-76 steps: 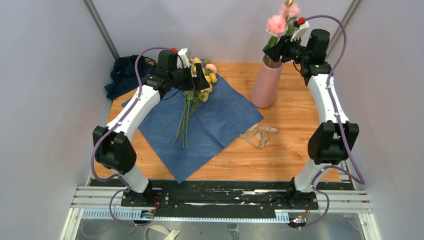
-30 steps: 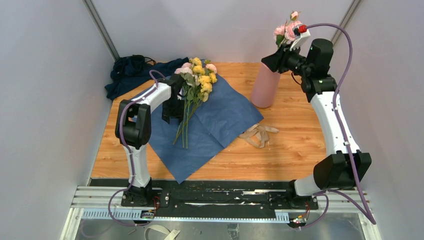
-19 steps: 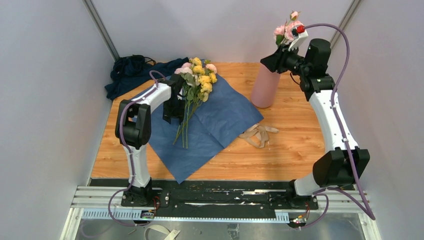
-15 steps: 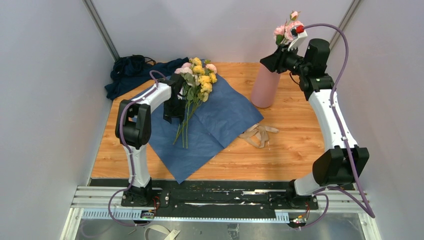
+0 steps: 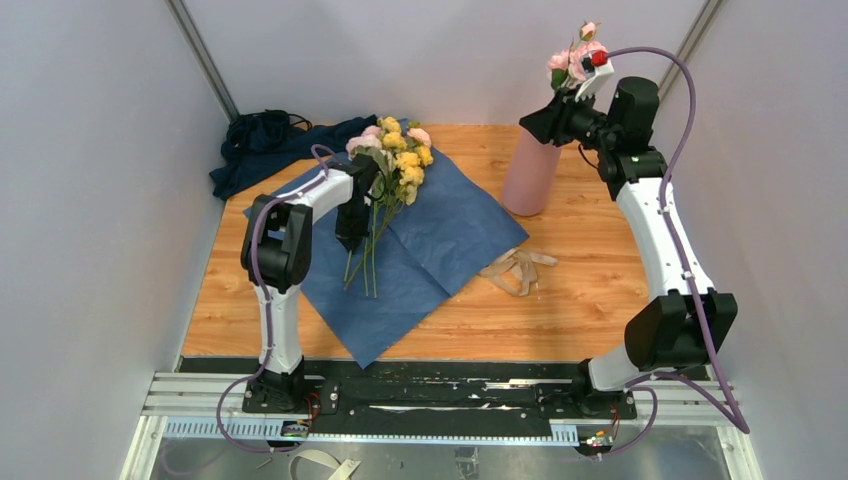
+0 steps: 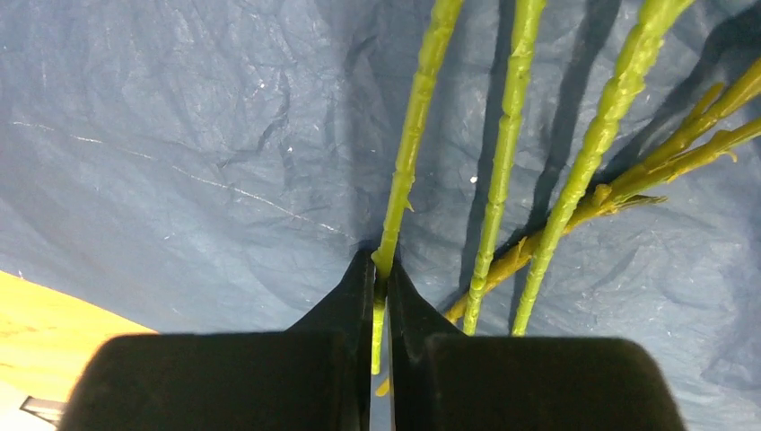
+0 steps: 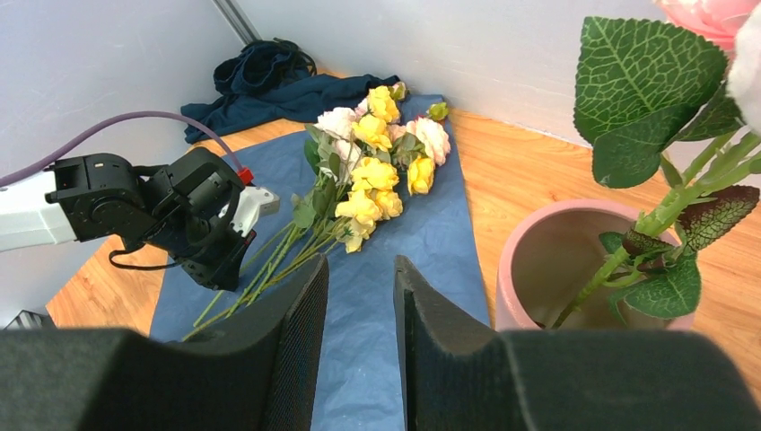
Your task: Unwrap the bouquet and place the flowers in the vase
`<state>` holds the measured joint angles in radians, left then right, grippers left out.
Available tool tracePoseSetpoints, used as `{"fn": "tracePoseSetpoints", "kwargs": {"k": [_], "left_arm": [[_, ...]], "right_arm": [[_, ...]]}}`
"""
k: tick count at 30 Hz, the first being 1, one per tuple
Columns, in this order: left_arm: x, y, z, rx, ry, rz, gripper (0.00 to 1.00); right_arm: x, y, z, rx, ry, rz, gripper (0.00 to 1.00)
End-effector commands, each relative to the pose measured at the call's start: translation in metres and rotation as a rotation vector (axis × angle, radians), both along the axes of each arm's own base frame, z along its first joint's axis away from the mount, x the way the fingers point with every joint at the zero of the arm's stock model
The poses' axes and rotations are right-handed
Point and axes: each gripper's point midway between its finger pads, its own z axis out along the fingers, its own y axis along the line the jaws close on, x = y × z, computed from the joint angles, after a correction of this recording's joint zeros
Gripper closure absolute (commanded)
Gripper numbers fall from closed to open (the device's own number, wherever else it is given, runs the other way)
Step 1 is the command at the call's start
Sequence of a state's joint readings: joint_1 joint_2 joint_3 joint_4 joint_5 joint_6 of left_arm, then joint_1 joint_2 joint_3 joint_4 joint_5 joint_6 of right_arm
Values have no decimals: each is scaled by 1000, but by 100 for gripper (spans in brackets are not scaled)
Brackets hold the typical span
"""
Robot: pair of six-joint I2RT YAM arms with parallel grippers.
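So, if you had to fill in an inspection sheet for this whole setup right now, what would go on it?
Surface: wooden table, bare wood on the right, blue paper spread flat on the left.
Job's things: loose flowers lying on the paper; vase upright, with pink blooms standing in it.
Clutter: tan ribbon on the wood beside the paper; dark cloth heap at the far left corner.
Grippers: left gripper shut on one stem; right gripper open and empty, near the vase's mouth.
Cables: purple cables looping along both arms, not touching the flowers.
Surroundings: plain grey walls; metal rails along the front edge.
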<state>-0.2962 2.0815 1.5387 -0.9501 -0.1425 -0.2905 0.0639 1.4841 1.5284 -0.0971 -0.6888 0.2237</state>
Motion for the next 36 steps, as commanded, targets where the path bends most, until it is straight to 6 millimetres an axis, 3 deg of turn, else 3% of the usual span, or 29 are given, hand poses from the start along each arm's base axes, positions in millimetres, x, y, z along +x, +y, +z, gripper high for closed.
{"fn": "tracePoseSetpoints", "kwargs": {"k": [1, 7, 13, 16, 19, 23, 28, 36], "left_arm": [[6, 5, 6, 29, -34, 11, 100], [29, -8, 68, -56, -203, -2, 100], [49, -32, 145, -214, -386, -11, 100], [52, -39, 166, -258, -429, -22, 100], [49, -41, 175, -279, -446, -27, 100], [41, -39, 184, -287, -469, -27, 100], [35, -37, 190, -291, -484, -29, 100], [32, -45, 190, -337, -467, -14, 100]], "right_arm": [[-3, 13, 5, 10, -12, 42, 64], [-11, 50, -2, -68, -12, 122, 64], [-24, 121, -18, -64, 19, 286, 64], [-26, 155, -33, -24, 76, 351, 64], [-28, 193, -52, 67, 171, 435, 61], [-12, 239, -79, 115, 274, 506, 42], [3, 272, -105, 180, 406, 530, 21], [13, 297, -156, 298, 573, 528, 18]]}}
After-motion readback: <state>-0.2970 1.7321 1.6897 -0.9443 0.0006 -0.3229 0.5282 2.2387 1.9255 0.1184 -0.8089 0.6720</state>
